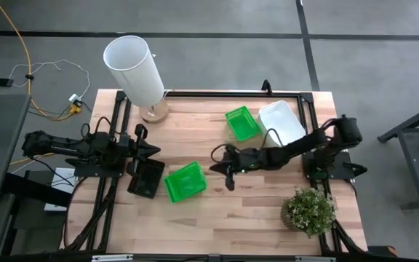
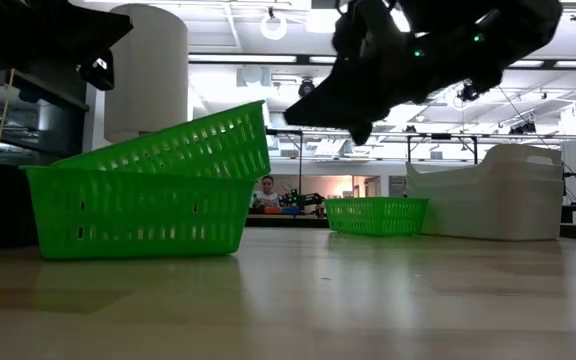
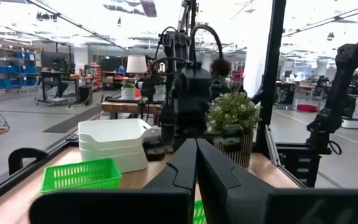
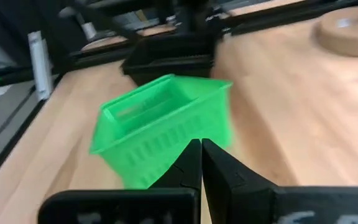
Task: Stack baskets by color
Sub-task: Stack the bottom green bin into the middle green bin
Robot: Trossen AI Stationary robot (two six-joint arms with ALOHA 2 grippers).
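Green basket stack (image 1: 185, 182), lower centre of high view: top basket tilted, not nested. Lone green basket (image 1: 242, 123) beside white stack (image 1: 282, 121), upper right. Right gripper (image 1: 228, 180) clenched, empty, just right of stack. Left gripper (image 1: 153, 151) clenched, empty, above black baskets (image 1: 146, 178).

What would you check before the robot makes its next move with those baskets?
1. Right pincer empty and shut, raised above the table: ok.
2. Left pincer shut, holding nothing, waiting beside the black baskets: ok.
3. Green pair nested flat: not ok; in the low view the upper one sits tilted in the lower.
4. Third green basket joined to its stack: not ok; it stands apart, next to the white baskets.
5. White baskets stacked: ok, the left wrist view shows them nested.
6. All three black baskets stacked: cannot tell.
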